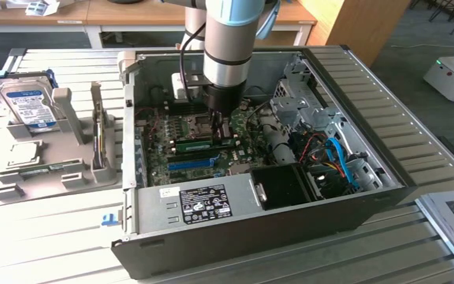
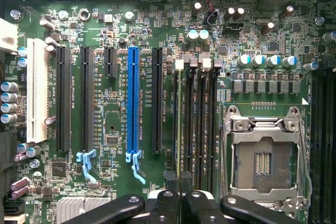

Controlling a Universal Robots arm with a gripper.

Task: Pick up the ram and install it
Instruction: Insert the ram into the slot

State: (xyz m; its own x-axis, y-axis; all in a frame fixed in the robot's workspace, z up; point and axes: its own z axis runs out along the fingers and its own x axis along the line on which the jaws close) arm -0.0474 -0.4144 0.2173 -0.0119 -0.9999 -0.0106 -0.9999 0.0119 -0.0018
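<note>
Two fingers (image 2: 169,199), mine, are drawn in to a narrow gap and clamp the ram (image 2: 179,129) between them. My gripper (image 2: 178,183) takes it on the long upper edge, near mid-length.

1. Position. The ram stands on edge, directly under the gripper, in line with the bank of memory slots (image 2: 202,124), on the side of the bank away from the processor socket (image 2: 262,163). In the exterior view the ram (image 1: 203,142) shows as a green strip low on the motherboard, below the gripper (image 1: 219,121). Whether it is fully seated I cannot tell.

2. Handling – my judgement. The stick should be light, thin and stiff, but fragile: it will not tolerate bending or twisting. The bare upper edge is the correct hold, not the chips or the contact edge. A central grip keeps both ends level.

3. Count.
- Ram: two – one in the gripper, one outside the computer case.
- Memory slots in this bank: four, by my count.
- Blue slot (image 2: 133,103): one, with black slots on both sides.
- Processor socket: one, open.
- Hard drive (image 1: 26,106): one – parked in a grey stand outside the computer case (image 1: 385,177), at the exterior view's left.
</note>
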